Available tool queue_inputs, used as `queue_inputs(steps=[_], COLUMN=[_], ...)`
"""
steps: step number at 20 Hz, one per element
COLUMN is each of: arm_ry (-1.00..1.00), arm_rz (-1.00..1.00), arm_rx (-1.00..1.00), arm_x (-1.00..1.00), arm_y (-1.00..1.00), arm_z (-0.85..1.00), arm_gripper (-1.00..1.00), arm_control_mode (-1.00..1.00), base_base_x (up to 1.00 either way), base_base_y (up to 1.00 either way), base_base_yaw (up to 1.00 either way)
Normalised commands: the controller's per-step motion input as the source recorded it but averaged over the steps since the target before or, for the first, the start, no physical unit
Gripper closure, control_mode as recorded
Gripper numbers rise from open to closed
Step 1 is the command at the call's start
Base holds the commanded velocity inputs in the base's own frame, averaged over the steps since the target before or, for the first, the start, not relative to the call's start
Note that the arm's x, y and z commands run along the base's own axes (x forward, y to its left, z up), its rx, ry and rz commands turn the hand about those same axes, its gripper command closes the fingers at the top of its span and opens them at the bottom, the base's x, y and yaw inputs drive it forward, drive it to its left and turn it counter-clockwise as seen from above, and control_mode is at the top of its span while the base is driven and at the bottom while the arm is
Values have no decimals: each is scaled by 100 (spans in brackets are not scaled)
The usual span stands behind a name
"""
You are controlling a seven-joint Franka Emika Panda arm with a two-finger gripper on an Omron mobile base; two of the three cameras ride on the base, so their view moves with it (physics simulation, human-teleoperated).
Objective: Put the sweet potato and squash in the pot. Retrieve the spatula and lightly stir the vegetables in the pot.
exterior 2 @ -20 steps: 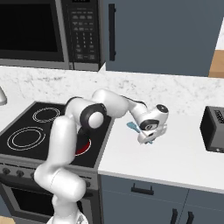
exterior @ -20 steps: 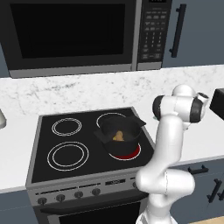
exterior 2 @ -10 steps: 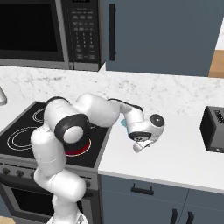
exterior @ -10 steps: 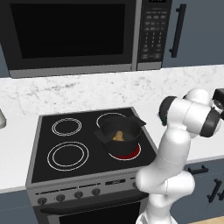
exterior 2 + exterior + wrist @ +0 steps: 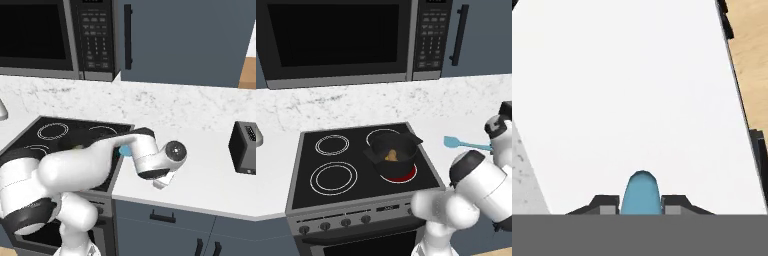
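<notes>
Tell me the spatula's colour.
Light blue; the spatula shows best in the left base view.

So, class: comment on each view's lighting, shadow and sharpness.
Left base view: flat even light, the burner under the pot glows red. Right base view: soft, the arm blocks much of the stove. Hand view: washed-out white counter, spatula crisp.

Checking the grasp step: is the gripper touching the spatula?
Touching. In the hand view the gripper is shut on the spatula, its light-blue shape filling the space between both dark fingertips with no gap on either side.
</notes>
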Motion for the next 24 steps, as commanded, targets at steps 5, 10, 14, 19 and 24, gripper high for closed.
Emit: queue_inputs(steps=[5,10,14,19,24], arm_ry=[3,15,18,6,10], arm_rz=[24,4,0,0,0], arm_rx=[-28,-23,-15,-17,-24], arm_x=[-61,-21,-9,-37,-4], arm_y=[39,47,21,12,94], arm_z=[100,100,100,100,100], arm_gripper=[100,100,100,100,100], arm_control_mode=[-100,-100,-100,-100,-100], base_base_x=[0,0,0,0,0], base_base_y=[0,0,0,0,0], base_base_yaw=[0,0,0,0,0])
